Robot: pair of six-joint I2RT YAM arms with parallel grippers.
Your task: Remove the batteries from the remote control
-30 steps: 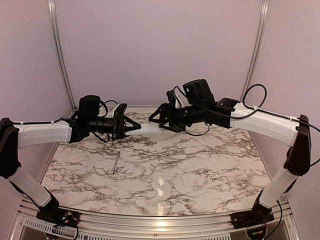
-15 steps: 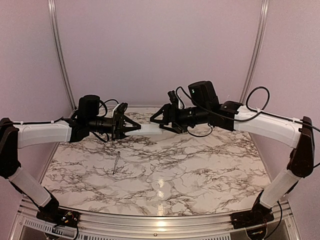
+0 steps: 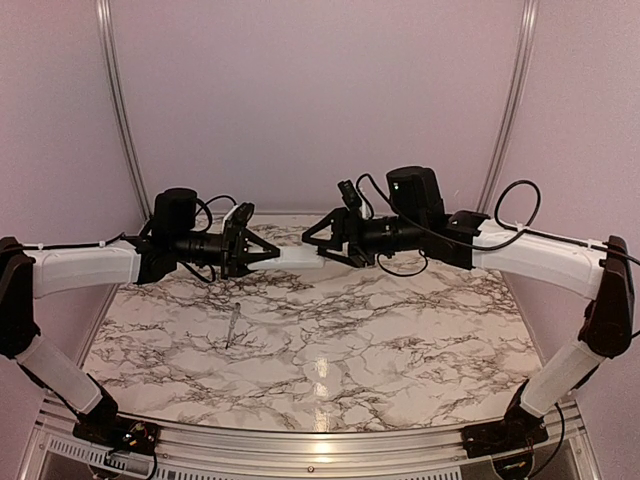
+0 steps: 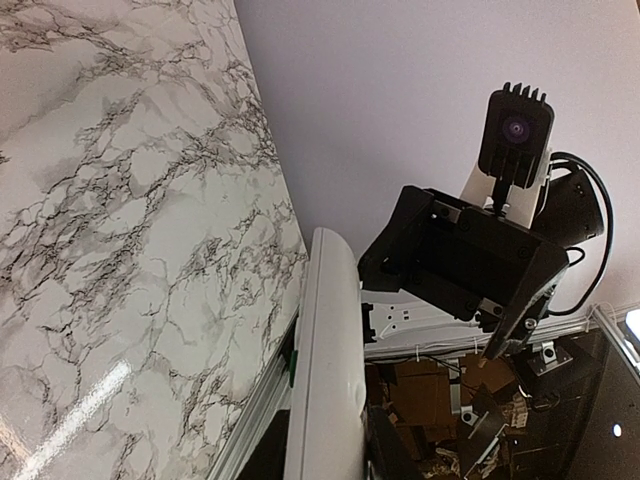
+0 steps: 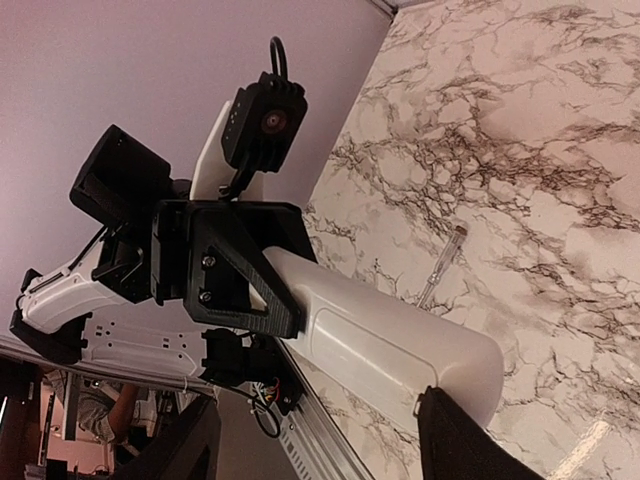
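Overhead, the two arms reach toward each other from either side, and the remote control [image 3: 298, 256] hangs in the air between them, lying roughly level above the far part of the marble worktop [image 3: 400, 340] and touching nothing but the tools. The left tool [image 3: 272, 252] is pressed together on one end of the remote control; the right wrist view shows its black triangular finger plates clamped on both sides of the white body, with the rest of the bar running out toward the camera. The right tool [image 3: 312, 248] meets the opposite, free end. In its own wrist view the two dark fingers stand spread wider than the bar, and the rounded end of the remote control sits right against one finger [image 5: 460, 440] while the other finger stays well apart from it; whether that near finger actually presses the plastic cannot be told. From the left wrist view the remote control appears edge-on as a slim white strip rising from the bottom of the frame, with the right tool just beyond its tip. A thin silvery stick [image 3: 234, 326] lies flat on the worktop, below the left tool and well apart from the remote control.
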